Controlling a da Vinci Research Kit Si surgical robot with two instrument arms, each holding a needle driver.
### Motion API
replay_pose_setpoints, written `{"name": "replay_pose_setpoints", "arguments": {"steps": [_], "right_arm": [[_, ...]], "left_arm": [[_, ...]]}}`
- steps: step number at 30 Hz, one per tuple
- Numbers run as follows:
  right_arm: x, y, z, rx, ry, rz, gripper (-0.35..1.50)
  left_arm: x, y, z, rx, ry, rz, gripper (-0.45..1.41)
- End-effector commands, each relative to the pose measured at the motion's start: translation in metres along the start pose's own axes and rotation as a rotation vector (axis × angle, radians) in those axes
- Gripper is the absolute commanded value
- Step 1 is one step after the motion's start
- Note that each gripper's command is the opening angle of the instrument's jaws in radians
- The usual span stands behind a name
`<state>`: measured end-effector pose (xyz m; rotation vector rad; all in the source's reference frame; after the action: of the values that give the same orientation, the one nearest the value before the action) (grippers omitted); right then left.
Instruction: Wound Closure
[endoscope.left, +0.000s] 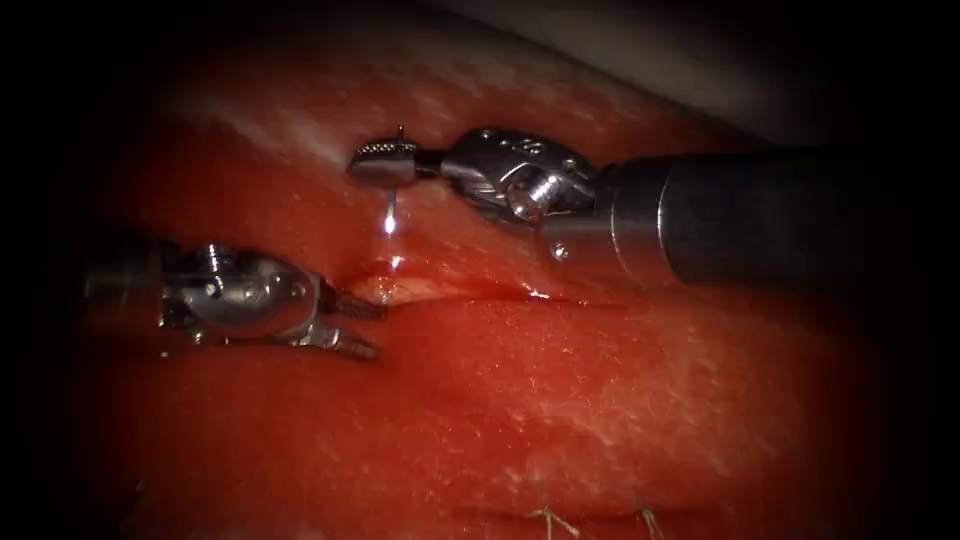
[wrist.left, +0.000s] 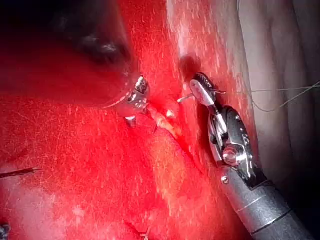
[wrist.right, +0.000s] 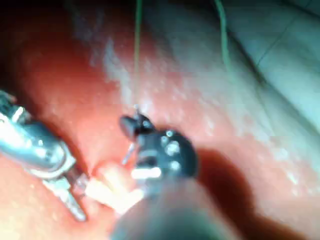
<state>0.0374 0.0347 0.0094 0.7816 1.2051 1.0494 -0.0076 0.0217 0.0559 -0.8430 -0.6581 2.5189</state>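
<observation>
The right arm's silver needle driver (endoscope.left: 385, 162), entering the endoscope view from three o'clock, has its jaws pressed together on the thin curved steel needle (endoscope.left: 391, 212) near its trailing end. A short stub pokes out above the jaws, and the shaft runs toward six o'clock to the glistening red pork tissue (endoscope.left: 600, 400). Its tip sits just at the pale left end of the horizontal cut (endoscope.left: 440, 291); whether it has entered is unclear. The left arm's silver tool (endoscope.left: 356, 326), at nine o'clock, holds nothing, its jaws spread beside that end. Fine greenish thread (wrist.left: 285, 102) trails over the pale tissue edge.
</observation>
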Motion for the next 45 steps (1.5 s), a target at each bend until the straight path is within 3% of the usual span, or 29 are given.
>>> {"name": "replay_pose_setpoints", "arguments": {"steps": [1, 10, 17, 18, 20, 21, 24, 31, 38, 45], "right_arm": [[0.0001, -0.0002, 0.0010, 0.015, -0.010, 0.019, -0.35], [-0.0018, -0.0023, 0.0016, 0.055, -0.106, 0.157, -0.35], [-0.0035, -0.0021, 0.0018, 0.086, -0.134, 0.198, -0.30], [-0.0035, -0.0021, 0.0018, 0.084, -0.133, 0.198, -0.08], [-0.0033, -0.0018, 0.0015, 0.080, -0.119, 0.156, 0.69], [-0.0032, -0.0017, 0.0014, 0.078, -0.117, 0.145, 0.84], [-0.0028, -0.0010, 0.0007, 0.062, -0.102, 0.103, 0.99], [-0.0015, 0.0012, -0.0012, 0.021, -0.068, 0.080, 1.01], [-0.0011, 0.0020, -0.0022, -0.003, -0.049, 0.070, 1.01], [-0.0012, 0.0020, -0.0022, -0.003, -0.049, 0.063, 1.01]], "left_arm": [[-0.0001, 0.0002, 0.0009, -0.001, 0.000, 0.000, 0.12], [0.0000, 0.0002, 0.0008, -0.002, 0.000, 0.000, 0.12], [0.0006, 0.0002, -0.0001, 0.002, 0.002, 0.020, 0.11], [0.0007, 0.0002, -0.0002, 0.003, 0.009, 0.038, 0.10], [0.0011, 0.0005, -0.0008, 0.001, 0.049, 0.183, 0.12], [0.0012, 0.0007, -0.0010, 0.001, 0.072, 0.242, 0.13], [0.0010, 0.0015, -0.0014, -0.008, 0.138, 0.383, 0.16], [0.0019, 0.0022, -0.0019, 0.013, 0.207, 0.591, 0.23], [0.0027, 0.0016, -0.0010, 0.045, 0.255, 0.596, 0.55], [0.0033, 0.0003, -0.0002, 0.102, 0.285, 0.579, 0.59]]}}
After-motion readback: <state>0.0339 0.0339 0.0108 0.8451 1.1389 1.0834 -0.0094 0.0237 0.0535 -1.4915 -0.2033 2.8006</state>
